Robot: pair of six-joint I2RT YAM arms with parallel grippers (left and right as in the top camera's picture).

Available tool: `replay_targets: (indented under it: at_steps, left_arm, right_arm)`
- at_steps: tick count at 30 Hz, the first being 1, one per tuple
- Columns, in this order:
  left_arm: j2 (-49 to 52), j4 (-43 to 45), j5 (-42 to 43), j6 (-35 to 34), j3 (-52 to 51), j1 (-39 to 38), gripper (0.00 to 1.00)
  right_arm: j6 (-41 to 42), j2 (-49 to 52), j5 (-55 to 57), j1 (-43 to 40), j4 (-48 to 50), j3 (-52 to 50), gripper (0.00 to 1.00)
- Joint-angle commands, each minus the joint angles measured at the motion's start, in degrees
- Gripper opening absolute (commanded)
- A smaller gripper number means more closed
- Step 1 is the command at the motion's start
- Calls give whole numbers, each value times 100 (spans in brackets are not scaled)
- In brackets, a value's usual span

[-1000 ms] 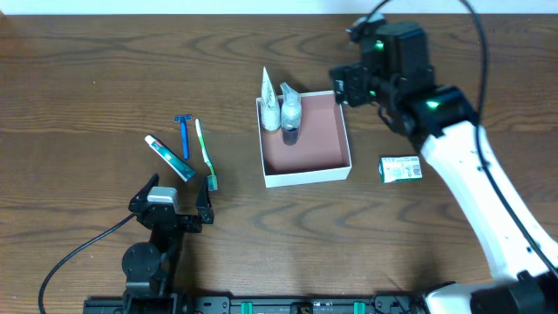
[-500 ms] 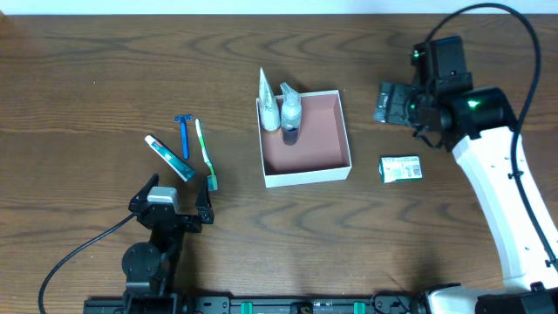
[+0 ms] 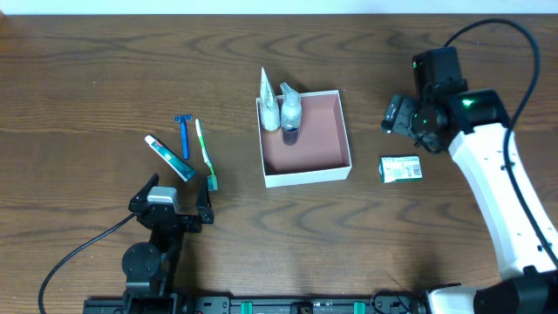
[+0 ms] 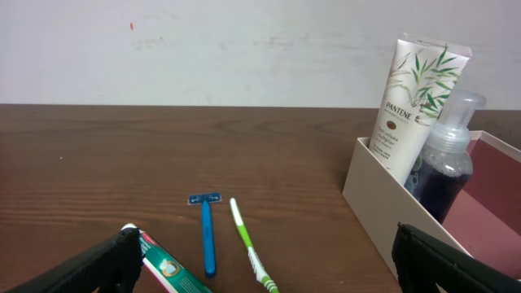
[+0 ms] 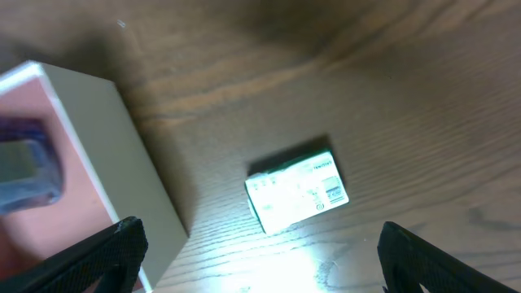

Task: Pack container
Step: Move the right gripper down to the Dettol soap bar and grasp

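The container (image 3: 331,172), a square white box with a reddish-brown inside, sits mid-table; it also shows in the left wrist view (image 4: 370,203) and the right wrist view (image 5: 122,155). A white Pantene tube (image 3: 269,98) and a dark pump bottle (image 3: 289,113) stand in its far left corner. A blue razor (image 3: 184,136), a green toothbrush (image 3: 205,154) and a toothpaste tube (image 3: 168,157) lie to its left. A small green-and-white carton (image 3: 400,168) lies to its right. My right gripper (image 3: 398,114) is open and empty, above the table just beyond the carton. My left gripper (image 3: 173,202) is open and empty near the front edge.
A black cable (image 3: 78,249) runs from the left gripper's wrist across the front left of the table. The right arm (image 3: 501,187) stretches along the right side.
My right gripper has moved away from the container's far right corner, to the right and slightly toward the front, and now hovers near the carton. The left arm has not moved.
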Motion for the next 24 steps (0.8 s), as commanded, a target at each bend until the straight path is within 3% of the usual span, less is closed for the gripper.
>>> replay_targets:
  at_steps: [1,13,18,24]
  left_arm:
    - [-35,-166,-7,-2,-116,-22,98]
    - [-35,-166,-7,-2,-116,-22,98]
    - [-35,-166,-7,-2,-116,-22,98]
    - [-35,-166,-7,-2,-116,-22,98]
  right_arm:
    - [181,57,122,-48,133,-291,92]
    - [166,61,70,-70,861,-1604,93]
    - [-645,61,-20,-79,1506,-2109,99]
    - [-1755,61,-37,-177,2293,-2618,99]
